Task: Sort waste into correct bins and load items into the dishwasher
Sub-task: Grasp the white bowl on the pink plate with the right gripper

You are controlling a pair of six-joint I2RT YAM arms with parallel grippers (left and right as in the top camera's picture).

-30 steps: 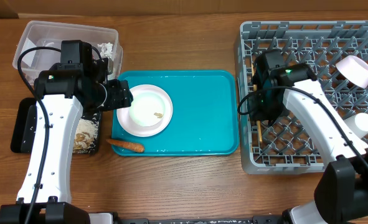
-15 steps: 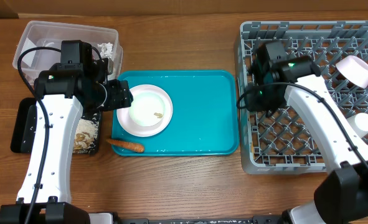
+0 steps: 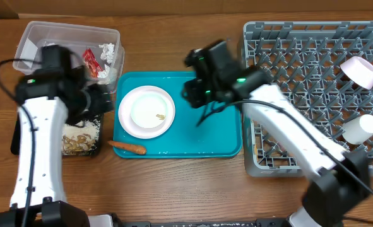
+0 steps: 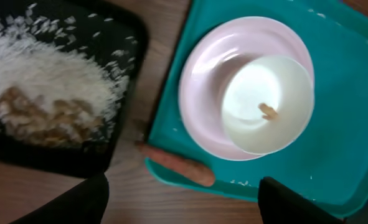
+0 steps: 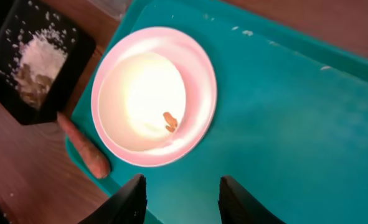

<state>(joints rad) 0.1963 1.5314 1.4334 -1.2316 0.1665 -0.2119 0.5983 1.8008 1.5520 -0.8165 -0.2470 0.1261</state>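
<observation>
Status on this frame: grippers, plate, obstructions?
Left gripper open, empty, near black tray. Right gripper open, empty, above teal tray. White plate on that tray, one scrap in the white bowl on it. Carrot piece at tray edge, clear of plate.

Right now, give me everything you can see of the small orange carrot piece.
The small orange carrot piece is a short tapered stick, dull orange, matte skin, apparently whole. It lies flat, slightly slanted, at the near-left corner of the teal plastic serving tray: thick end on the tray's rim, thin tip out over the wooden table beside the shallow black rectangular tray. It is apart from the white round plate, and no hand touches it.
</observation>
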